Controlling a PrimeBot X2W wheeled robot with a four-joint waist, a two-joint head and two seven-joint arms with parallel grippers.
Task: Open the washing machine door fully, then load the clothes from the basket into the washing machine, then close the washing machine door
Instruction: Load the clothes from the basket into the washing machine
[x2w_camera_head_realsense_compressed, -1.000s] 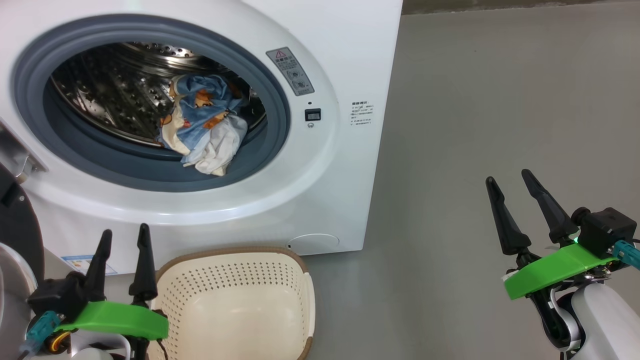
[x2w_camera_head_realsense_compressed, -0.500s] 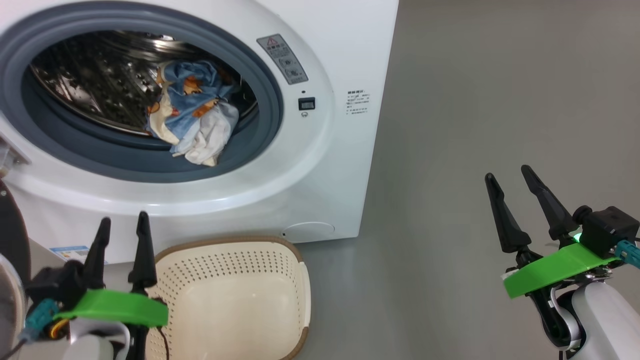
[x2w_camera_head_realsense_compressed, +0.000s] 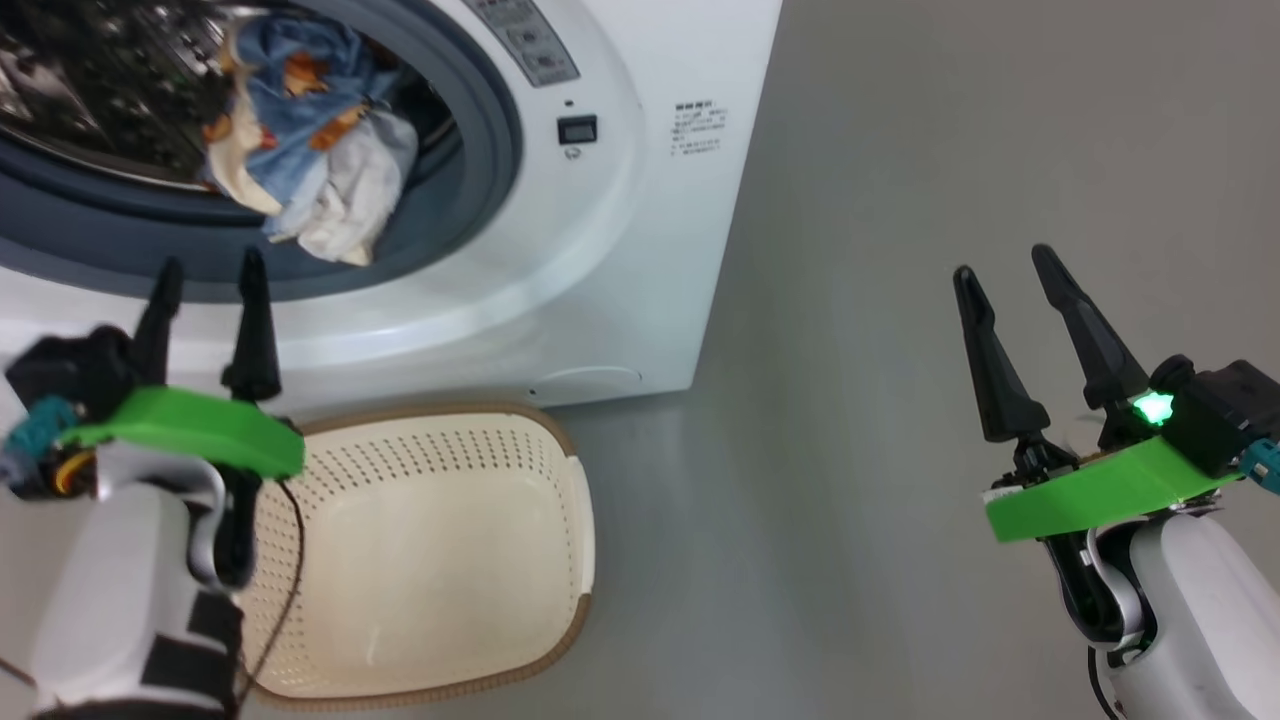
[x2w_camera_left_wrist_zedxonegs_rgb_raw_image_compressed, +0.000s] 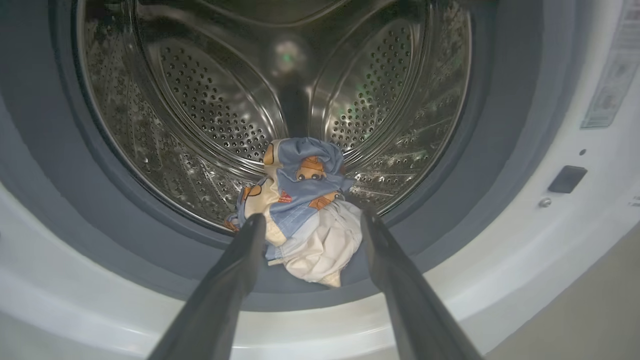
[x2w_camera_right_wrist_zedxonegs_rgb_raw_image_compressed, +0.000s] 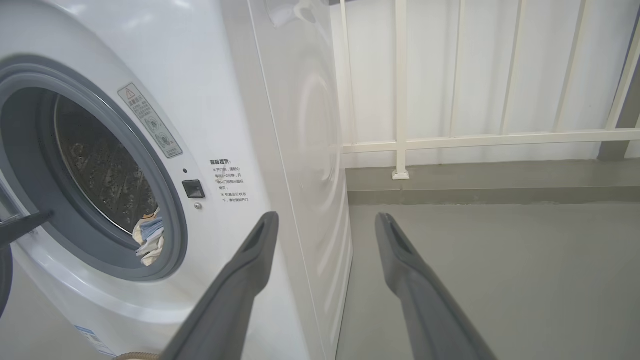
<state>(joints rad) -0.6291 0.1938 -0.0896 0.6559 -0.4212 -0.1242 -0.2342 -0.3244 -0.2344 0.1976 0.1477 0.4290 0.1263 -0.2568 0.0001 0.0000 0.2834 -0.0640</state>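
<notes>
left tool (x2w_camera_head_realsense_compressed: 211, 258): lower left of the head view, its two dark fingers spread apart and holding nothing, tips pointing up at the lower lip of the grey gasket (x2w_camera_head_realsense_compressed: 480, 150); in the left wrist view the fingers frame the clothes without touching them.
right tool (x2w_camera_head_realsense_compressed: 1002, 262): lower right of the head view, fingers also apart and holding nothing, over the bare grey floor (x2w_camera_head_realsense_compressed: 850, 300), well apart from the machine.
wrist light (x2w_camera_head_realsense_compressed: 1153, 408): glowing green just behind the right tool, above its green bracket (x2w_camera_head_realsense_compressed: 1090, 490).
washing machine (x2w_camera_head_realsense_compressed: 620, 250): white, filling the upper left of the head view, its round mouth uncovered.
clothes (x2w_camera_head_realsense_compressed: 300, 150): a bunched heap of light blue, cream and white fabric with orange-brown prints, lying at the front of the steel drum (x2w_camera_left_wrist_zedxonegs_rgb_raw_image_compressed: 210, 100) and spilling onto the gasket's lower lip.
basket (x2w_camera_head_realsense_compressed: 430, 410): cream with a brown rim, on the floor just in front of the machine at lower centre left; the left arm overlaps its left side, and its perforated walls and pale bottom are in plain view.
railing (x2w_camera_right_wrist_zedxonegs_rgb_raw_image_compressed: 400, 100): white bars, upper right of the right wrist view, beyond the machine's side panel.
</notes>
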